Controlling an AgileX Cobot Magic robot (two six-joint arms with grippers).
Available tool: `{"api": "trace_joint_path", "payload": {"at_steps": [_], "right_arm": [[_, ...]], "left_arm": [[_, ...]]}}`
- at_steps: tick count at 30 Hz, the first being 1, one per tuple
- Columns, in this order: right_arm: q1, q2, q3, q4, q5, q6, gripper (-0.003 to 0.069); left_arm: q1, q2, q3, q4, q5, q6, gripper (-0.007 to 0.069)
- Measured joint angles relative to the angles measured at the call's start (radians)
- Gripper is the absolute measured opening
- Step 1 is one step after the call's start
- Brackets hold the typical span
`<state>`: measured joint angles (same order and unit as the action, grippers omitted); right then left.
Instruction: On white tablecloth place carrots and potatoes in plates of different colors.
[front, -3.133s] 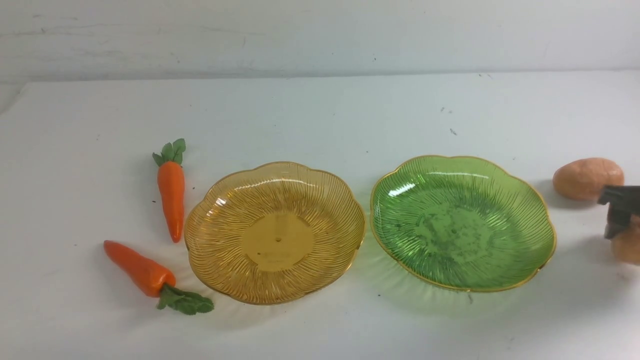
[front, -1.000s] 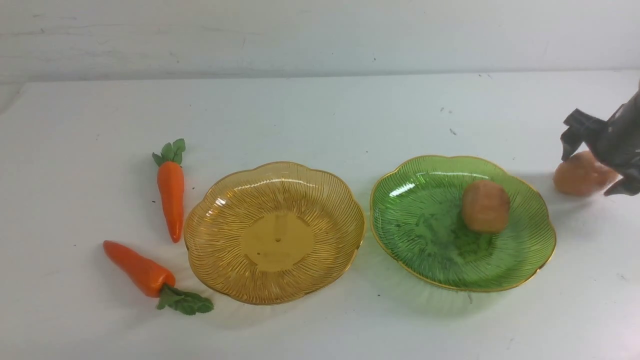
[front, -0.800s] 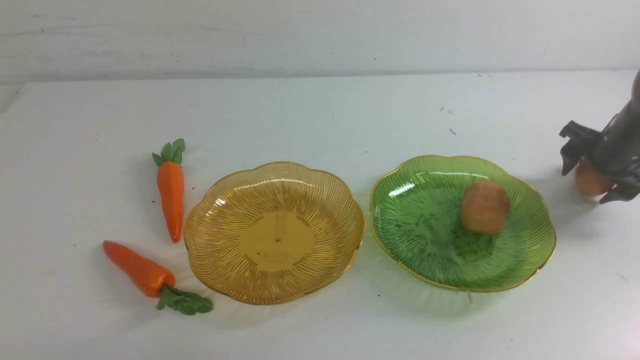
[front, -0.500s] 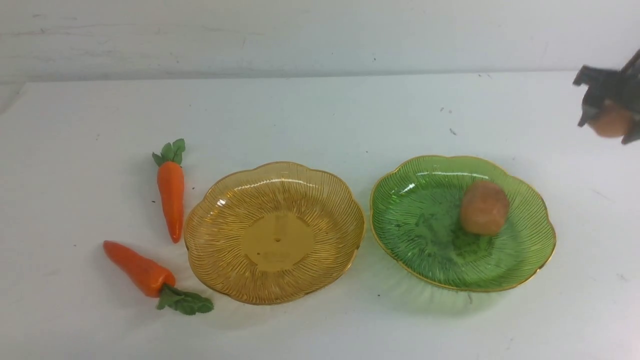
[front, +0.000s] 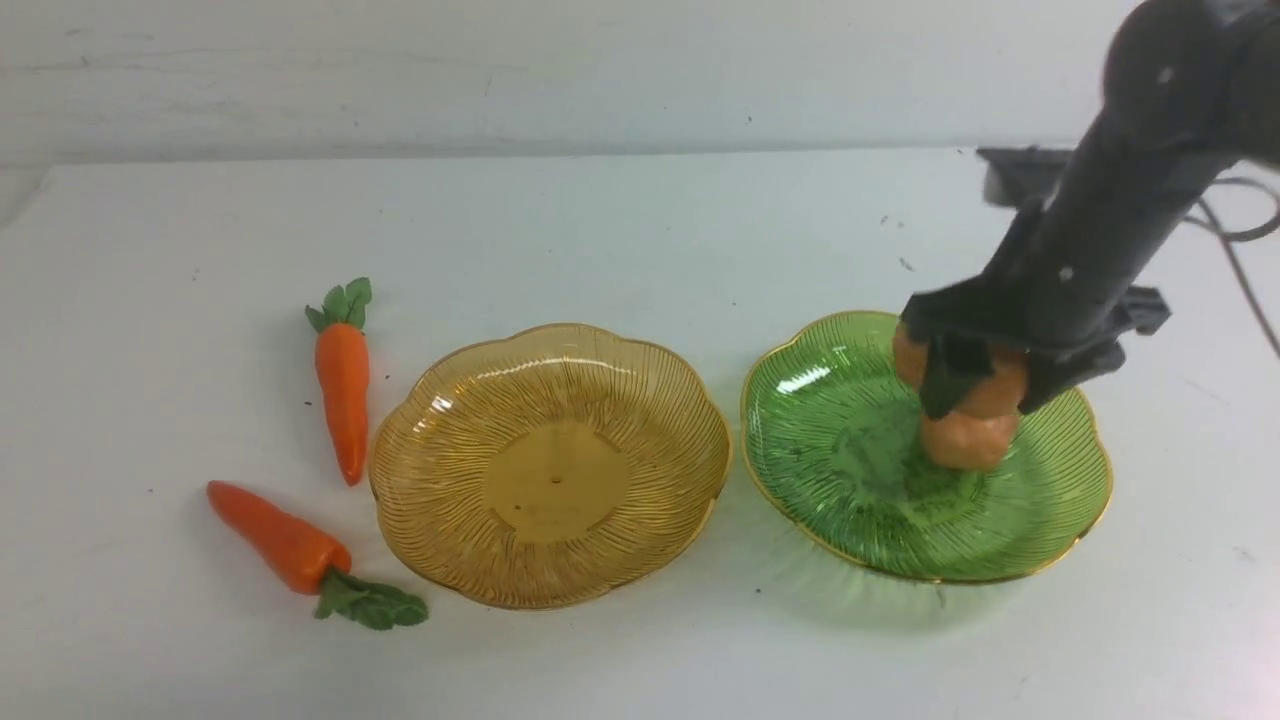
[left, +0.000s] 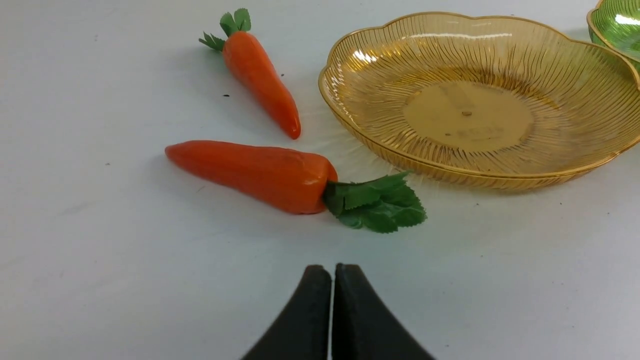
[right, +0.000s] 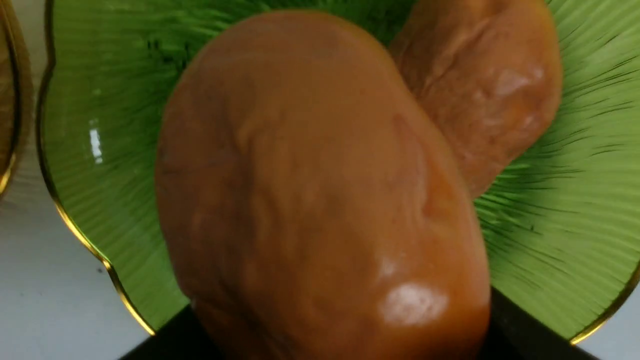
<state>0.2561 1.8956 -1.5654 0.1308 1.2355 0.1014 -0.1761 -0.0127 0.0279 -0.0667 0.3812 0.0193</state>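
Orange carrots (left: 260, 175) lie on the white tablecloth (front: 640, 250) near the left gripper (left: 332, 300), whose jaws are pressed together. Beyond, the right gripper (front: 988, 400) pinches the upper potato (right: 320, 200) just above the lower potato (front: 965, 445) in the green plate (front: 820, 450). It would do best to let go low and to one side, so neither potato rolls out.

Across the top of my front view runs a pale grey-white wall (front: 500, 70), faintly scuffed. Below it the white counter (front: 640, 230) fills the frame, evenly and softly lit, with dark specks (front: 905, 263) at upper right.
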Motion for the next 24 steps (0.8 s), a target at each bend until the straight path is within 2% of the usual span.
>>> {"api": "trace_joint_path", "payload": {"at_steps": [4,9,12,14,18,21,24], "right_arm": [[0.094,0.0,0.058,-0.109,-0.001,-0.013,0.0471],[0.132,0.0,0.087,-0.162,-0.003,-0.014,0.049],[0.138,-0.001,0.096,-0.174,-0.004,0.001,0.0614],[0.138,-0.011,0.108,-0.176,-0.008,0.006,0.0664],[0.138,-0.082,0.171,-0.177,-0.012,0.005,0.0689],[0.138,-0.186,0.235,-0.182,-0.011,-0.016,0.0661],[0.138,-0.351,0.336,-0.182,-0.011,-0.04,0.0528]], "left_arm": [[0.0,0.0,0.0,0.0,0.0,0.0,-0.0003],[0.0,0.0,0.0,0.0,0.0,0.0,-0.0003],[0.0,0.0,0.0,0.0,0.0,0.0,-0.0003],[0.0,0.0,0.0,-0.003,0.0,0.0,-0.0003],[0.0,0.0,0.0,-0.004,0.0,0.0,-0.0003],[0.0,0.0,0.0,-0.077,0.0,-0.054,-0.0003],[0.0,0.0,0.0,-0.252,0.001,-0.162,-0.0003]]}}
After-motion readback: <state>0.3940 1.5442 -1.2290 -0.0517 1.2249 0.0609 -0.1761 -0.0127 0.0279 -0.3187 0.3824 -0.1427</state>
